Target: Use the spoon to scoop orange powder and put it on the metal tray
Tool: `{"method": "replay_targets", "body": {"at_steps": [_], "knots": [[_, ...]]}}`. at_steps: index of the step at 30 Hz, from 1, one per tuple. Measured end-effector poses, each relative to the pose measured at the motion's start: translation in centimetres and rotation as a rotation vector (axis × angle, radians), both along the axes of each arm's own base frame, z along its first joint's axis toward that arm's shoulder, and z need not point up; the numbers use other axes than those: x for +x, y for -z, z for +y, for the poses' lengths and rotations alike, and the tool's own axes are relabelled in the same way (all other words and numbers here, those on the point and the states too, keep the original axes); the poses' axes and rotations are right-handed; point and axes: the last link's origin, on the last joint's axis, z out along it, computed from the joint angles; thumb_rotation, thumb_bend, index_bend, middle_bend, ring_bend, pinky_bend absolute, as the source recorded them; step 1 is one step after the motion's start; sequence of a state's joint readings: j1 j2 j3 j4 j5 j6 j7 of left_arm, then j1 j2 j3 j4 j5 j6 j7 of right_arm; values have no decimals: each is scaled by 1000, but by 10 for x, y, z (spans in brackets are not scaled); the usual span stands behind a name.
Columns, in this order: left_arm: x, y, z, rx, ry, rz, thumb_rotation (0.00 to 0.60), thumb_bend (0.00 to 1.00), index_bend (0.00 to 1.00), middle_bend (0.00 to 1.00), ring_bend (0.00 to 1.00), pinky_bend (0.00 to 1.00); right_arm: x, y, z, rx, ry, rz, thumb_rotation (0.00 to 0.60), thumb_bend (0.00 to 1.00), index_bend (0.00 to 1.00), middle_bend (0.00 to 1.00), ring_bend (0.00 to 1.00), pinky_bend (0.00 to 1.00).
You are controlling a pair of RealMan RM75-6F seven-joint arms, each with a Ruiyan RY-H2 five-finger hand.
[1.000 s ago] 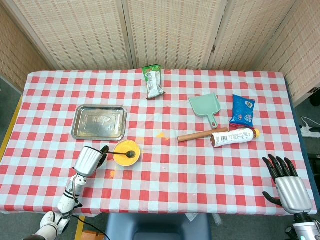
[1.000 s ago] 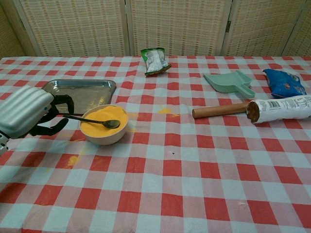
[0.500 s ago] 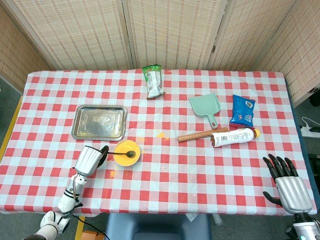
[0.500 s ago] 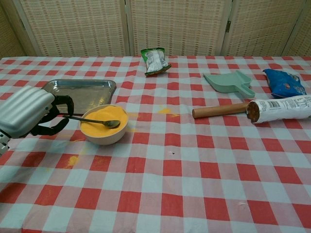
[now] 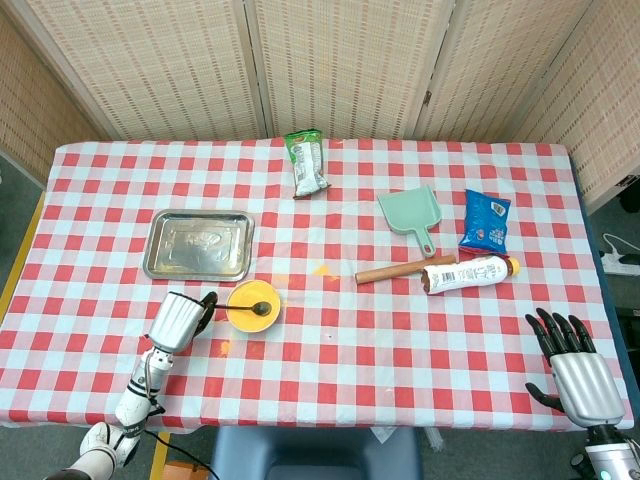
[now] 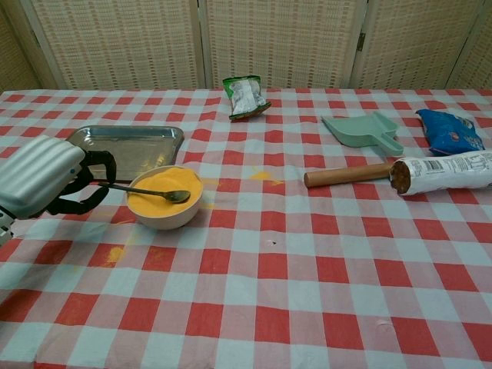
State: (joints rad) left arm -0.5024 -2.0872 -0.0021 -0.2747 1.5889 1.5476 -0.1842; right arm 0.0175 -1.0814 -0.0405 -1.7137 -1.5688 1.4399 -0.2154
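Note:
A small bowl [image 5: 253, 306] [image 6: 164, 197] of orange powder sits near the table's front left. A metal spoon [image 6: 150, 191] [image 5: 247, 306] lies with its bowl on the powder and its handle pointing left. My left hand [image 5: 181, 319] [image 6: 44, 177] grips the end of that handle, fingers curled around it. The metal tray [image 5: 199, 245] [image 6: 127, 143] lies just behind the bowl, holding no powder that I can see. My right hand [image 5: 573, 366] is held above the table's front right corner with fingers spread, holding nothing; the chest view does not show it.
Orange powder spills [image 6: 114, 253] mark the cloth by the bowl and further right [image 6: 261, 175]. A green snack bag [image 5: 306, 163], a green dustpan [image 5: 410, 213], a wooden rolling pin [image 5: 395, 270], a white bottle [image 5: 468, 273] and a blue bag [image 5: 486, 220] lie further back and right.

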Motion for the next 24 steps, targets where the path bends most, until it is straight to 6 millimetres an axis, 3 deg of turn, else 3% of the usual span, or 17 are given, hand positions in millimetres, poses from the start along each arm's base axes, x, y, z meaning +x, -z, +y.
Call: {"method": "replay_targets", "body": {"at_steps": [8,17,24], "knots": [[-1,2,-1,-5,-6,1,600,426,482,1000,1000,1000,0,0,0,1,1,2,600,97,0,0,0,0],[0,1,-2,-5,0,-17,600,428,552,1000,1000,1000,0,0,0,3,3,4,600,98,0,0,0,0],[0,2,0,-8,-4,-13,600,428,541,1000,1000,1000,0,0,1,2,2,4,600,99,0,0,0,0]]}}
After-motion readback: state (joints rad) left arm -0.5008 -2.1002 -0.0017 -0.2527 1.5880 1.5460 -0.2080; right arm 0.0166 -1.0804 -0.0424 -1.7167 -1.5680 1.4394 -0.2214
